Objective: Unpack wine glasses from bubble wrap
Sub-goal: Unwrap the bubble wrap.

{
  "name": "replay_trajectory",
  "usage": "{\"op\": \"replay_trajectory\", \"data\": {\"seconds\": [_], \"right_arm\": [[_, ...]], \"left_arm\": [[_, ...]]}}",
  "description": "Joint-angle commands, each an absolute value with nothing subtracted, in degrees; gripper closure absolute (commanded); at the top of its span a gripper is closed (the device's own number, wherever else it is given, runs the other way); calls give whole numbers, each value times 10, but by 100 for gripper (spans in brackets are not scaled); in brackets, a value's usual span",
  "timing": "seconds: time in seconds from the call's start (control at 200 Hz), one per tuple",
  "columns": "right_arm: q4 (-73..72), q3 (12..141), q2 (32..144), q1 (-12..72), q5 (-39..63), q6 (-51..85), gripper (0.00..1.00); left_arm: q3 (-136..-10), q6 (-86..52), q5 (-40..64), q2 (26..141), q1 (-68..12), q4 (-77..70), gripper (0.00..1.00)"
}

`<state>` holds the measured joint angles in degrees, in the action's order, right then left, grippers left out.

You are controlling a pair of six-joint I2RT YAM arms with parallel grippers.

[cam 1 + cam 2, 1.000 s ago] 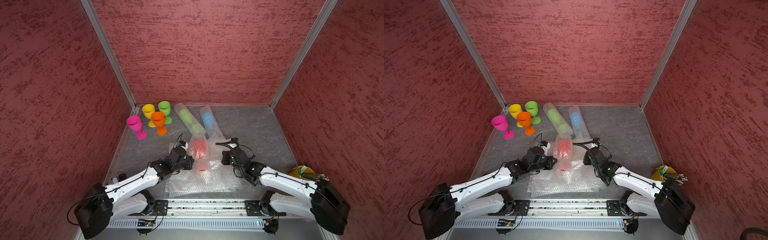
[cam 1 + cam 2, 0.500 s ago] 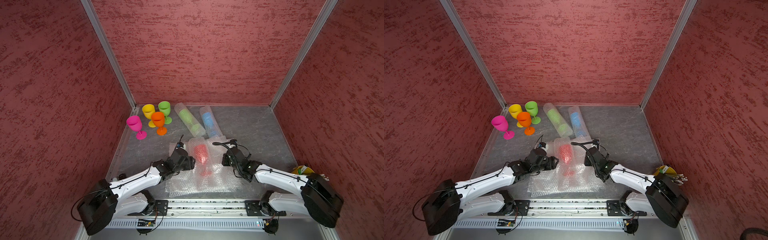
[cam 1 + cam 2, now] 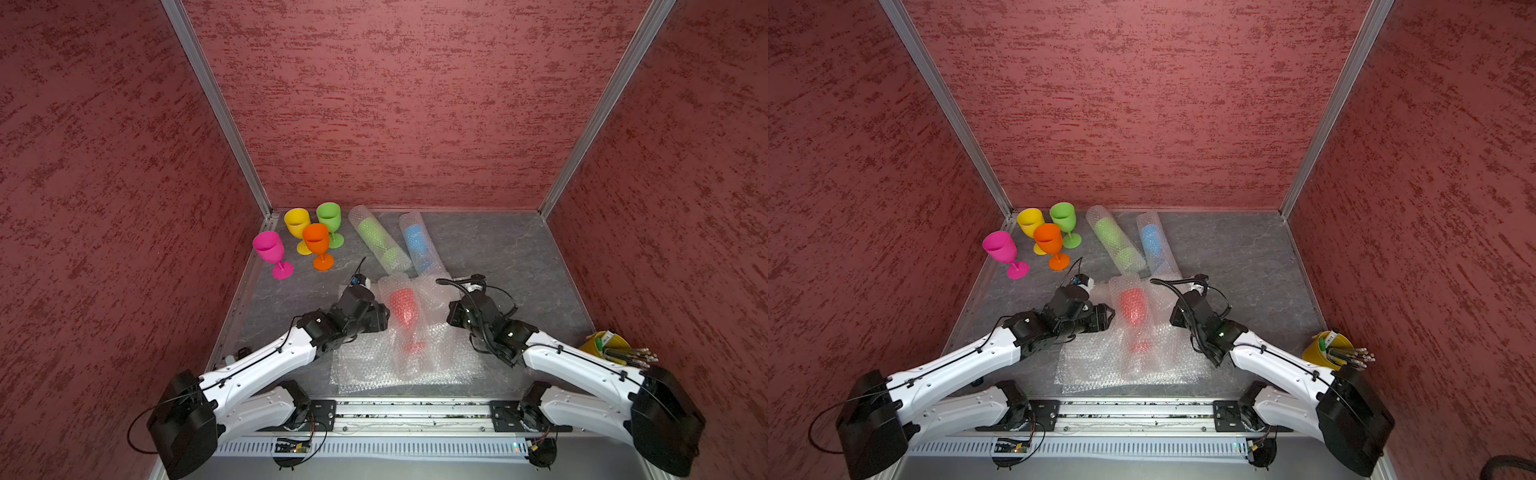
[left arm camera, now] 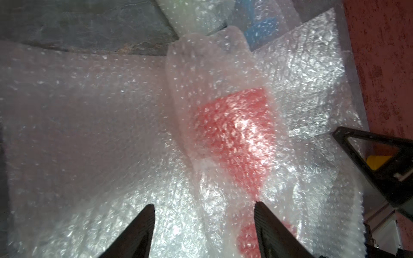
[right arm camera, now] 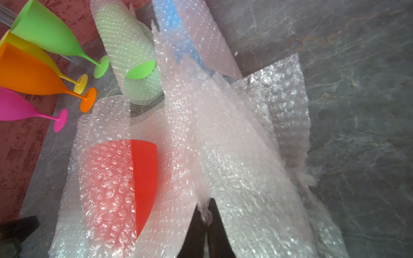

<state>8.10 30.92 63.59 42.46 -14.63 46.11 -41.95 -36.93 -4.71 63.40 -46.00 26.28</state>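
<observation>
A red wine glass lies half-wrapped in bubble wrap on flat sheets at the table's front middle; its bare rim side shows in the right wrist view. My left gripper is open just left of it, jaws apart over the wrap and gripping nothing. My right gripper is shut, pinching an edge of the bubble wrap to the glass's right. Two wrapped tubes, green and blue, lie behind.
Pink, yellow, orange and green glasses stand unwrapped at the back left. Flat bubble wrap sheets cover the front middle. A yellow bucket of pencils stands at the right edge.
My left gripper has opened and let go of the wrap. The red glass and its wrap have settled lower and slightly nearer the front. My right gripper keeps its pinch.
</observation>
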Motion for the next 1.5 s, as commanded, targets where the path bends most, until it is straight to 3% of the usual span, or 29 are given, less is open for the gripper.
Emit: {"op": "replay_trajectory", "data": {"seconds": [0.0, 0.15, 0.426, 0.646, 0.882, 1.142, 1.227, 1.383, 1.493], "right_arm": [[100, 308, 636, 421, -168, 492, 89], [95, 303, 618, 418, -160, 508, 100], [58, 274, 600, 413, -126, 532, 100], [44, 255, 591, 402, -123, 527, 100], [55, 243, 582, 386, -139, 510, 100], [47, 237, 605, 377, -144, 492, 100], [55, 245, 608, 376, -152, 489, 89], [86, 268, 590, 376, -178, 475, 57], [122, 300, 580, 377, -203, 448, 47]], "left_arm": [[-483, -321, -70, 664, -497, 333, 29], [-543, -309, -52, 705, -553, 339, 31], [-602, -320, 55, 822, -571, 281, 33], [-644, -305, 51, 909, -555, 319, 33], [-548, -330, 67, 833, -489, 319, 32], [-430, -395, 8, 654, -403, 374, 27], [-414, -418, -17, 601, -366, 402, 26], [-451, -429, -99, 549, -343, 474, 24], [-491, -411, -134, 528, -363, 496, 24]]}}
